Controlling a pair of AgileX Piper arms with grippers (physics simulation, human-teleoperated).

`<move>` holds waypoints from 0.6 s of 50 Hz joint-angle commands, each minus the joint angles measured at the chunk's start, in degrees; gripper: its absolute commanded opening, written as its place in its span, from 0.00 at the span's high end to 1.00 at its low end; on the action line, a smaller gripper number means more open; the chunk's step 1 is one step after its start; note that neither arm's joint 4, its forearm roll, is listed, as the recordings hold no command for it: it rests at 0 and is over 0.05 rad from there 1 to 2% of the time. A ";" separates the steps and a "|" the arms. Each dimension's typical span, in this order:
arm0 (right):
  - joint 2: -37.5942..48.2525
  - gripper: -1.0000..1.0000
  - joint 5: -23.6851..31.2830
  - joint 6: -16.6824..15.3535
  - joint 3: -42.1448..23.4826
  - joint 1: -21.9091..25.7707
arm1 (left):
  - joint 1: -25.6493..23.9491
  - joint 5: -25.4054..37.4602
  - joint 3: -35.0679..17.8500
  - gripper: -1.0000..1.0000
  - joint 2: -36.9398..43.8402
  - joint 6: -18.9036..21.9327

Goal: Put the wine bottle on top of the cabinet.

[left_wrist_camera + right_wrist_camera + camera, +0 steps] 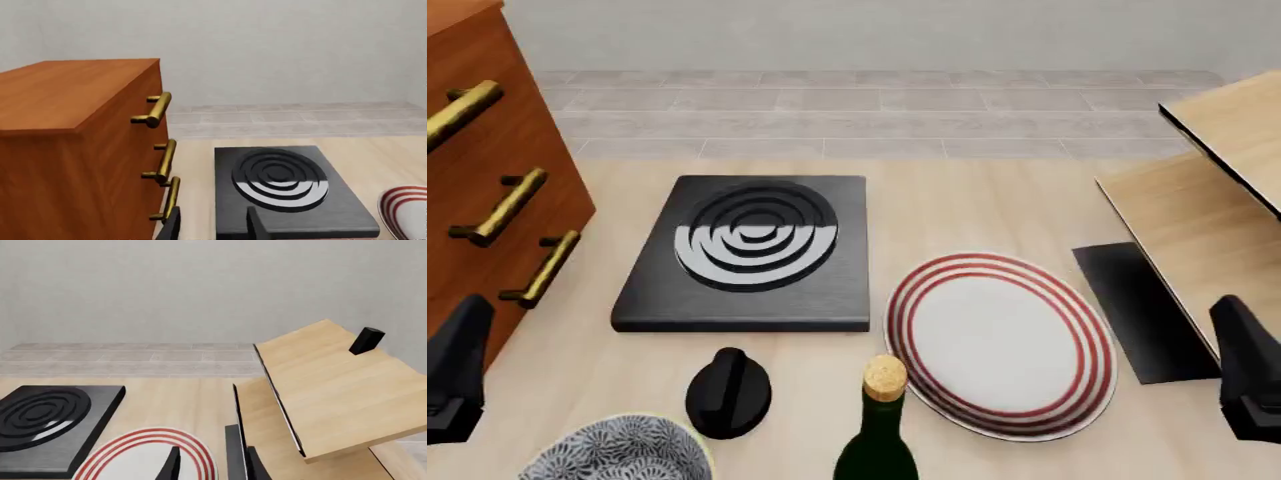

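**Both jaws empty; bottle ungrasped at near table edge**

Jaws on both arms hold nothing. The left gripper (212, 225) shows two dark fingertips with a clear gap between them; the right gripper (212, 464) shows the same. In the front view each gripper sits at its own near corner of the table, well apart from the bottle.

Landmark: the white round plate with red rings (1001, 342).

1. Nearest the arms, just beside the plate's near left rim, stands the tall dark green glass wine bottle with tan cork (881, 425), upright. Only its cork, neck and shoulder are in frame.
2. Left of the bottle sits a small black knob-shaped object (727, 392); beyond that, a patterned grey bowl (617, 452) at the frame's edge.
3. Behind and left of the plate lies a black square hob with concentric rings (751, 250).
4. Far left of the plate stands the large reddish-brown wooden cabinet with brass bar handles (481, 130); its flat top is bare in the left wrist view.

Handling judgement: glass is rigid, smooth, probably heavy and top-tall, so it may slip or tip. Grip the wider body below the shoulder, not the slim neck, and keep it upright.
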 commanded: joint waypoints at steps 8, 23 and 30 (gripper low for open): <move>-0.58 0.00 0.64 -0.07 -0.10 -0.01 | 0.53 -0.62 0.36 0.00 -0.02 -2.70; -0.94 0.00 1.07 -0.03 -0.20 -0.03 | -9.46 3.51 -2.23 0.00 0.06 0.03; -0.98 0.00 1.11 -0.07 -0.22 -0.03 | -15.79 5.37 -3.71 0.00 0.12 -0.50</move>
